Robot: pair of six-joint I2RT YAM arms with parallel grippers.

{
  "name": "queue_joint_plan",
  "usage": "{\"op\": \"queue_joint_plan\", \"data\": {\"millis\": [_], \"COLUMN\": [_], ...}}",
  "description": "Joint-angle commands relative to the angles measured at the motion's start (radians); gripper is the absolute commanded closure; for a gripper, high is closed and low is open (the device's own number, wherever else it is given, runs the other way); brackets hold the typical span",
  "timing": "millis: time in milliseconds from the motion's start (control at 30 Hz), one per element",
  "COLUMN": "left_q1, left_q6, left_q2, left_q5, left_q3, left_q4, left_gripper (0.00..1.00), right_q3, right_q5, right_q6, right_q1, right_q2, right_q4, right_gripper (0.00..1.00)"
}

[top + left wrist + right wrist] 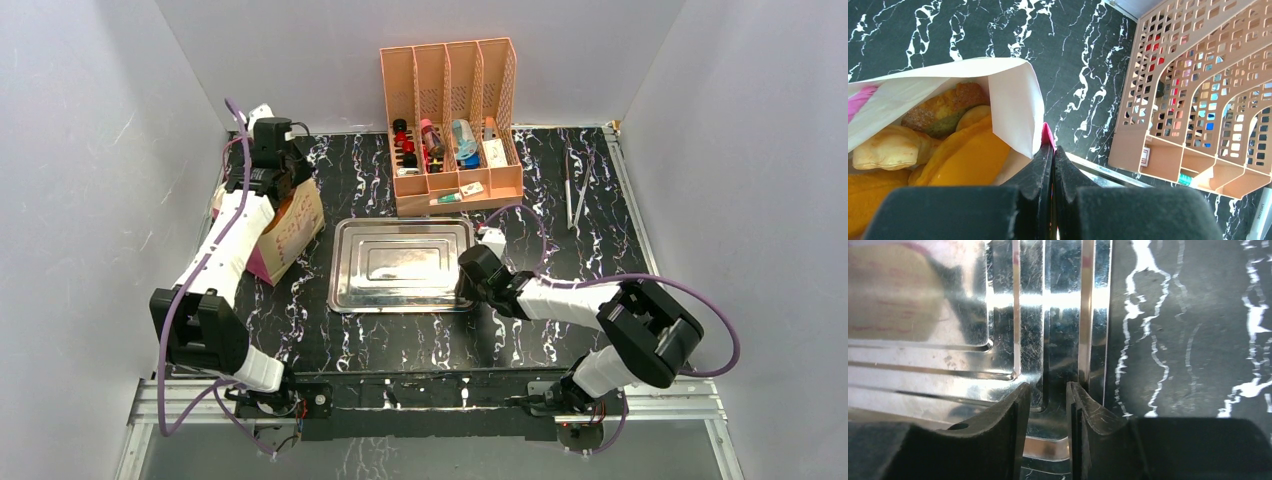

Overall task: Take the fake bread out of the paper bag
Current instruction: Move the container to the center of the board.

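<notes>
The paper bag [296,226] stands at the table's left edge, cream with a pink side and brown lettering. In the left wrist view its mouth [1013,100] is open and shows several pieces of fake bread: a yellow-orange one [970,162], a brown-green one [943,107] and a pale roll [888,147]. My left gripper [281,192] [1053,151] is shut on the bag's pink rim at the side facing the tray. My right gripper [463,281] [1048,388] hangs low over the right edge of the steel tray [400,262] [948,315], jaws a little apart, holding nothing.
A peach slotted organizer [450,130] [1198,85] with bottles and tubes stands at the back centre. Two thin metal sticks [575,195] lie at the back right. White walls close in the table on three sides.
</notes>
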Motion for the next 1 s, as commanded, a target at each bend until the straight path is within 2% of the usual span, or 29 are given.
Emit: {"op": "queue_joint_plan", "data": {"millis": [0, 567, 700, 967], "left_q1": [-0.024, -0.040, -0.044, -0.051], "left_q6": [0.006, 0.061, 0.083, 0.087], "left_q2": [0.006, 0.068, 0.091, 0.098], "left_q5": [0.034, 0.157, 0.181, 0.192], "left_q3": [0.044, 0.120, 0.152, 0.131], "left_q4": [0.027, 0.059, 0.048, 0.051], "left_gripper": [1.00, 1.00, 1.00, 1.00], "right_q3": [-0.036, -0.026, -0.005, 0.061], "right_q5": [0.061, -0.015, -0.033, -0.064], "right_q6": [-0.006, -0.062, -0.057, -0.096], "right_q1": [-0.065, -0.370, -0.380, -0.379], "right_q2": [0.015, -0.045, -0.052, -0.173], "right_q4": [-0.166, -0.179, -0.185, -0.221], "right_gripper": [0.67, 0.63, 0.62, 0.46]}}
